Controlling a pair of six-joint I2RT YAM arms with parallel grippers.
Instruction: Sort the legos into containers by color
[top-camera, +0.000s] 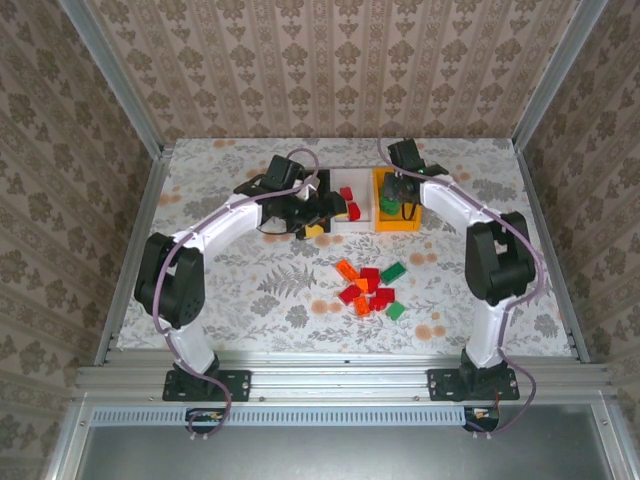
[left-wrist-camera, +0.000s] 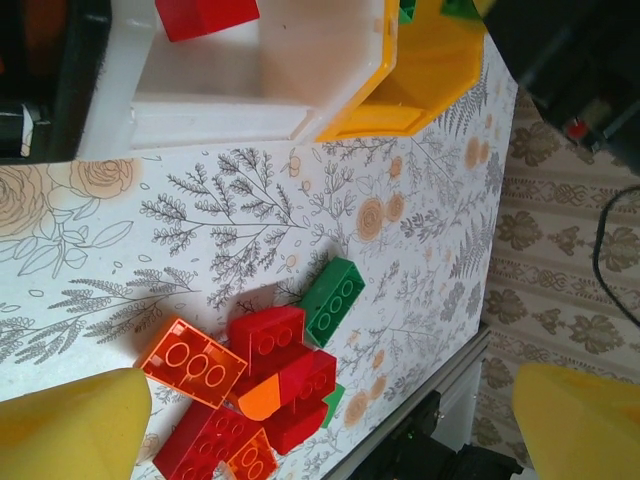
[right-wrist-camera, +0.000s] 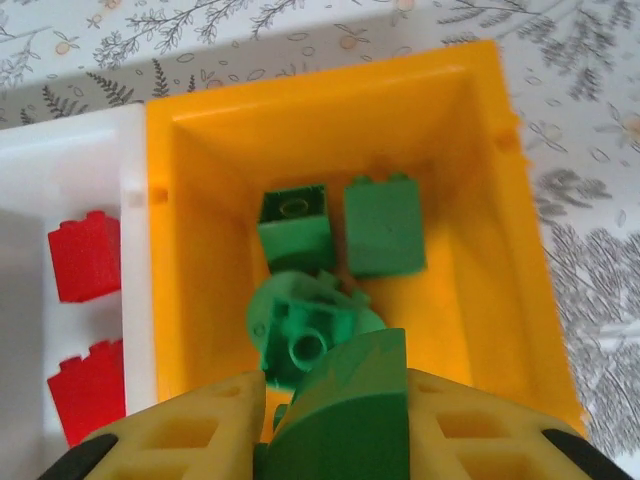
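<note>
Step judged: green drop. Over orange-yellow bin (right-wrist-camera: 500, 250), right gripper (right-wrist-camera: 330, 430) is opening, letting go of green brick (right-wrist-camera: 350, 385). Release best made low and centred, clear of walls. Beside black bin (left-wrist-camera: 40, 90), left gripper (left-wrist-camera: 320, 440) is spread wide, nothing held.

Contents:
- In orange-yellow bin, three green pieces (right-wrist-camera: 385, 225) are seen.
- In white bin (right-wrist-camera: 70, 160), red bricks (right-wrist-camera: 85, 255).
- In black bin, contents not made out.
- On table (left-wrist-camera: 120, 260), loose pile (left-wrist-camera: 260, 380) lies unsorted.
</note>
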